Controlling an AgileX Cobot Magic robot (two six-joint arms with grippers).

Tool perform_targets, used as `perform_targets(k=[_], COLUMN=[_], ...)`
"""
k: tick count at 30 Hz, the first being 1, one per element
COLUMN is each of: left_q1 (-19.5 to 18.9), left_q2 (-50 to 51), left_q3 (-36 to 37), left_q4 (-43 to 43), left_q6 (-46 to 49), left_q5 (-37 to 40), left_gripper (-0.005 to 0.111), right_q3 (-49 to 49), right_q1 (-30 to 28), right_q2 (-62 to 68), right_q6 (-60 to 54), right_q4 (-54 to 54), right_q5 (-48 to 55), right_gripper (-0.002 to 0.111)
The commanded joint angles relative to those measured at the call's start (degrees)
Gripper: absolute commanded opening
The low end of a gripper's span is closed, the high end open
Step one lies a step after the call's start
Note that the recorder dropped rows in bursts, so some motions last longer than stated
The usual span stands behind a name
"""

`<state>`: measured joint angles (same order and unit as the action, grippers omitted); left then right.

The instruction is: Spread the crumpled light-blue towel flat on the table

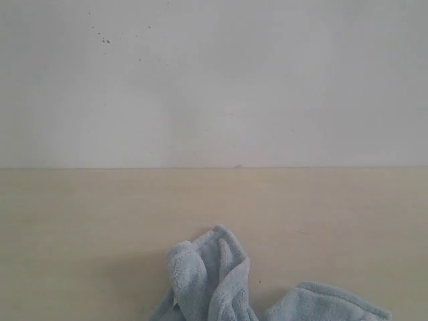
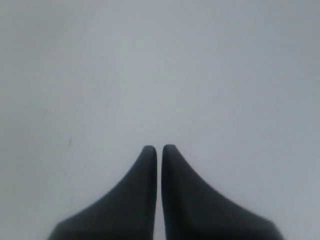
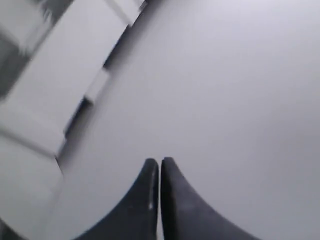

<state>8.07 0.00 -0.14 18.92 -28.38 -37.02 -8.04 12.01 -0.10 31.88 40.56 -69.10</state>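
The light-blue towel [image 1: 221, 284] lies crumpled in folds on the pale beige table [image 1: 80, 227], at the front middle of the exterior view; its lower part runs out of the picture. Neither arm shows in that view. In the left wrist view my left gripper [image 2: 159, 148] is shut, its dark fingers [image 2: 135, 200] nearly touching, with nothing between them and only a plain pale surface beyond. My right gripper [image 3: 160, 161] is likewise shut and empty in the right wrist view. The towel appears in neither wrist view.
A white wall [image 1: 214, 80] with a few dark specks rises behind the table's far edge. In the right wrist view, blurred white blocks [image 3: 55, 85] with dark gaps stand beside the plain pale surface.
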Motion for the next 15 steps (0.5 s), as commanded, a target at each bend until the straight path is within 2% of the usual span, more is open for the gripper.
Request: perform_targets(k=[1, 3, 4, 6, 7, 9, 11, 13, 15], left_q1=[-0.1, -0.1, -0.1, 0.0, 0.0, 0.0, 0.0, 0.0, 0.0], left_q2=[0.0, 0.0, 0.0, 0.0, 1.2, 4.7, 11.6, 19.9, 30.7], left_q3=[-2.1, -5.7, -7.5, -10.6, -12.7, -17.6, -23.1, -27.4, -30.5], left_q4=[15.4, 21.9, 22.5, 19.5, 17.6, 10.8, 0.6, -8.3, -12.7], left_q6=[11.6, 17.8, 20.1, 21.7, 25.6, 40.0, 51.5, 52.0, 51.6], left_q5=[-32.8, -32.9, -32.9, -26.7, -22.5, -8.1, 9.2, 22.1, 29.1], left_gripper=[0.004, 0.004, 0.004, 0.004, 0.004, 0.004, 0.004, 0.004, 0.004], right_q3=[-8.4, -12.4, -14.3, -18.2, -20.0, -26.1, -32.6, -37.1, -39.3], right_q1=[0.7, 0.7, 0.7, 0.7, 0.7, 0.7, 0.7, 0.6, 0.6], right_q2=[0.1, 0.1, 0.9, 3.5, 4.7, 8.2, 14.4, 22.4, 32.7], right_q6=[16.0, 11.1, 6.7, -6.2, -12.9, -29.8, -37.6, -36.9, -38.3], right_q4=[4.9, 1.2, -1.6, -12.0, -17.2, -30.6, -42.5, -51.8, -53.2], right_q5=[-0.9, -0.9, -0.9, -0.5, 3.1, 20.8, 43.4, 57.8, 64.7], right_gripper=[0.001, 0.001, 0.001, 0.001, 0.001, 0.001, 0.001, 0.001, 0.001])
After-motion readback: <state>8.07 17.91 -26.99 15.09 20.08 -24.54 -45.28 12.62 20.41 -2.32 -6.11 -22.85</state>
